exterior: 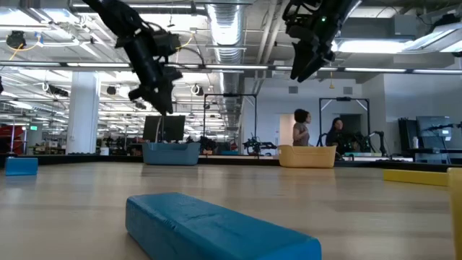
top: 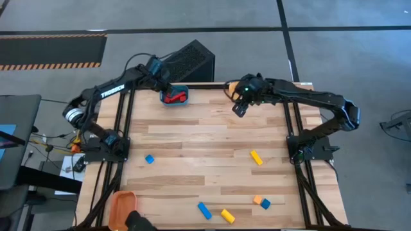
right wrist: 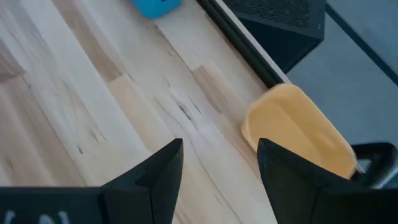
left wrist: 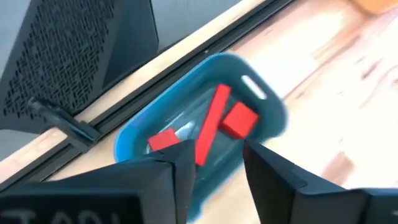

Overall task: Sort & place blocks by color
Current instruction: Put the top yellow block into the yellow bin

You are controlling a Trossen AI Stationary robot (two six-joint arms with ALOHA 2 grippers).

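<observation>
Both grippers hang parted and empty: the left gripper (left wrist: 214, 165) above the blue bin (left wrist: 261, 99) holding seemingly three red blocks (left wrist: 239, 119), the right gripper (right wrist: 219, 163) near the yellow bin (right wrist: 298, 134).

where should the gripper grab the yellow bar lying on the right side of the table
Grip the yellow bar across its narrow width at mid-length, coming straight down from above. It lies flat and slanted on bare table with nothing close, so turn the fingers square to its long sides.
</observation>
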